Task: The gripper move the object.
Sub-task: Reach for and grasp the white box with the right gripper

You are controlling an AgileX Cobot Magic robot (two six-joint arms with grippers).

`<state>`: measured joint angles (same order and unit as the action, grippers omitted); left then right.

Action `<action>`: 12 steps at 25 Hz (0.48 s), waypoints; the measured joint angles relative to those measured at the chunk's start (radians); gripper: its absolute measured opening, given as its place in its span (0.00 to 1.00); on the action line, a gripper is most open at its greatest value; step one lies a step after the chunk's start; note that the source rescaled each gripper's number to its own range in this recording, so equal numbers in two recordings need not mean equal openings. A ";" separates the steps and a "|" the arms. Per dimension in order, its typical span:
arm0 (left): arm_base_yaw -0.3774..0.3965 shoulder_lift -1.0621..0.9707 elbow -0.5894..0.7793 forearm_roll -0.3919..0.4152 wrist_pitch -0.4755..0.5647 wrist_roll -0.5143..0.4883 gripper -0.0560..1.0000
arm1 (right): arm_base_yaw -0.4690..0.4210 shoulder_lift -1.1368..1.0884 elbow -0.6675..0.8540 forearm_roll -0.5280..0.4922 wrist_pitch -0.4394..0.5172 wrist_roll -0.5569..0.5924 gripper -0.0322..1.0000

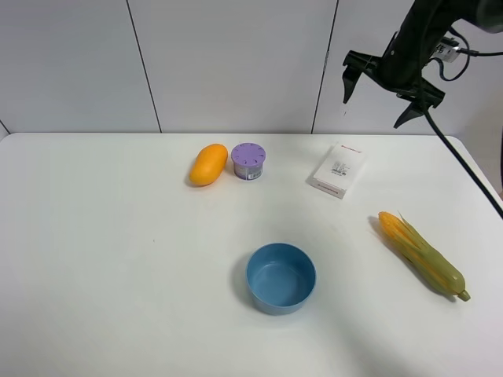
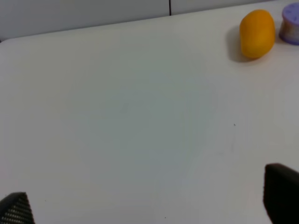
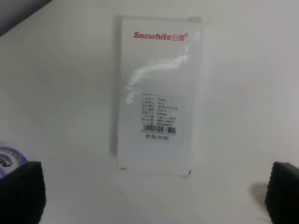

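Found the white Snowhite carton (image 1: pixel 338 170) lying flat on the tabletop (image 1: pixel 118 259), beyond the blue bowl (image 1: pixel 280 302) and off toward the side where the corn cob (image 1: pixel 422 255) lay. Saw the right claw (image 1: pixel 372 112) hanging high over that carton, farther again from the bowl, spread wide and gripping nothing. Noted the left claw (image 2: pixel 148 200) likewise spread and empty, over bare tabletop.

Judged the descent the risky part. So low a box probably offered little edge to catch, so could skate off the glossy wrap or jam fingertips into the tabletop. Thought a skewed approach likely to shove or spin the carton rather than lift it. Also marked the purple round container (image 1: pixel 248 160), beyond the bowl on its other side, showing close by one fingertip in the right wrist view. Could be clipped by a drifting descent.
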<state>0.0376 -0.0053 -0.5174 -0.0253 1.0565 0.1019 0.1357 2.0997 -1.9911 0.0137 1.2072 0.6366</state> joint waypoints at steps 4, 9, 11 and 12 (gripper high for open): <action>0.000 0.000 0.000 0.000 0.000 0.000 1.00 | 0.020 0.061 -0.005 -0.001 0.006 0.008 0.80; 0.000 0.000 0.000 0.000 0.000 0.000 1.00 | 0.024 0.113 -0.005 -0.014 0.009 0.025 0.78; 0.000 0.000 0.000 0.000 0.000 0.000 1.00 | 0.024 0.130 -0.005 -0.023 0.009 0.033 0.78; 0.000 0.000 0.000 0.000 0.000 0.000 1.00 | 0.024 0.141 -0.005 -0.027 0.009 0.033 0.77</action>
<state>0.0376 -0.0053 -0.5174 -0.0253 1.0565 0.1019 0.1593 2.2403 -1.9962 -0.0132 1.2165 0.6697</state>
